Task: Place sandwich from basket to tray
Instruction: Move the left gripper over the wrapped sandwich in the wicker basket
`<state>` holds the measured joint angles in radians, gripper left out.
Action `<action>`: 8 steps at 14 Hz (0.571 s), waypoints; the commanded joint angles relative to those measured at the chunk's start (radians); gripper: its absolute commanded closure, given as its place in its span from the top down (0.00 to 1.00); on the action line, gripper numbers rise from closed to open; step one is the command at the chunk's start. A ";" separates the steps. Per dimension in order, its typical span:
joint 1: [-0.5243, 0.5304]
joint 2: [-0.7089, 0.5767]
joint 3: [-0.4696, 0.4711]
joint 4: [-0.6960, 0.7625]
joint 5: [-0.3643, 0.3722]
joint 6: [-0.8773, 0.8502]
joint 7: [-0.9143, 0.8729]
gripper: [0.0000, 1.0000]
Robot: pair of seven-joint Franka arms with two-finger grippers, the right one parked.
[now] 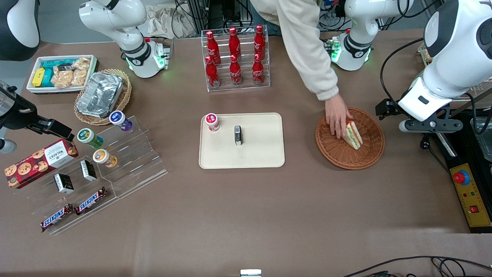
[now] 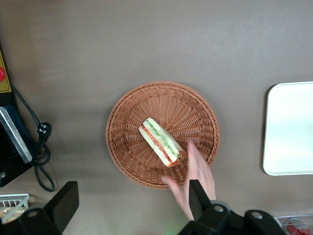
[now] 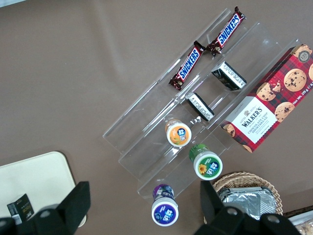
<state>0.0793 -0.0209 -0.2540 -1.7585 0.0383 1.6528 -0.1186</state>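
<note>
The sandwich [image 1: 354, 134] lies in the basket [image 1: 369, 156] at middle right under a person's hand [image 1: 337, 115], looks soft and light, so the open pincer [image 2: 132, 203] above should pinch its bread sides gently.

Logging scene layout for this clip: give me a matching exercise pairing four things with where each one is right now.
Things:
1. sandwich
2. red-capped cup
3. foil container
4. tool

Places:
A. on the tray, near a corner
B. in the lighter tan wicker basket
C. open, hovering above the table beside the basket
D. in the reddish-brown basket, with a person's hand touching it

Pairs: 1-D, 2-A, 3-B, 4-C
</note>
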 commanded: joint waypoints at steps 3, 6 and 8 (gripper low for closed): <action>0.011 -0.011 -0.007 -0.013 -0.001 0.007 0.010 1.00; 0.011 -0.007 -0.007 -0.041 -0.006 0.007 -0.053 1.00; 0.039 -0.008 -0.007 -0.108 -0.017 0.054 -0.052 1.00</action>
<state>0.0857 -0.0192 -0.2537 -1.7989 0.0368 1.6604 -0.1566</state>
